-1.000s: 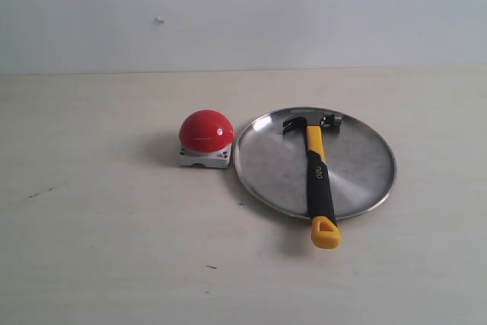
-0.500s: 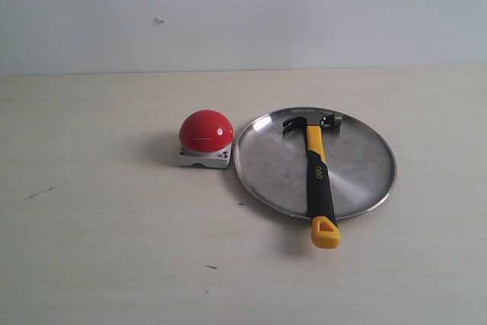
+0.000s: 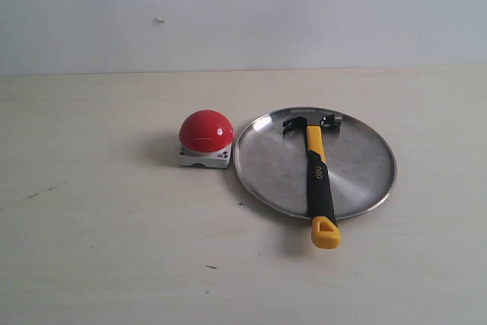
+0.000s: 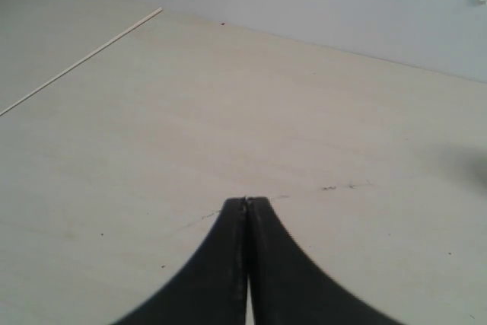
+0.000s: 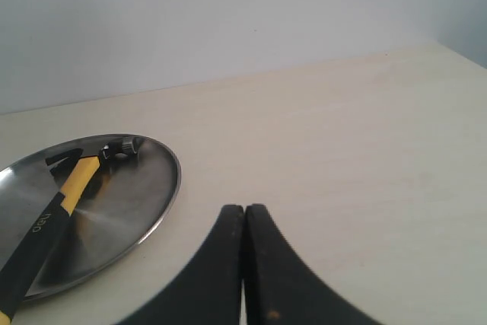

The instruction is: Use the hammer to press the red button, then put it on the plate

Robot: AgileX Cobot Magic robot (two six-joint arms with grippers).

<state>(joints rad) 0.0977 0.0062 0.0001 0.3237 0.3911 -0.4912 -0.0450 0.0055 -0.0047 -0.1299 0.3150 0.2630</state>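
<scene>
The hammer (image 3: 317,171) lies on the silver plate (image 3: 365,161), dark head toward the back and yellow looped tip hanging over the plate's front rim. Just left of the plate stands the red button (image 3: 206,131) on its grey base. Neither arm shows in the exterior view. My right gripper (image 5: 244,208) is shut and empty over bare table, with the plate (image 5: 144,195) and hammer (image 5: 53,215) off to one side of it. My left gripper (image 4: 247,200) is shut and empty above bare tabletop; no task object appears in its view.
A pale wooden tabletop (image 3: 114,249) runs to a light wall at the back. A few small dark marks (image 3: 211,267) dot the table surface. A thin seam line (image 4: 84,55) crosses the table in the left wrist view.
</scene>
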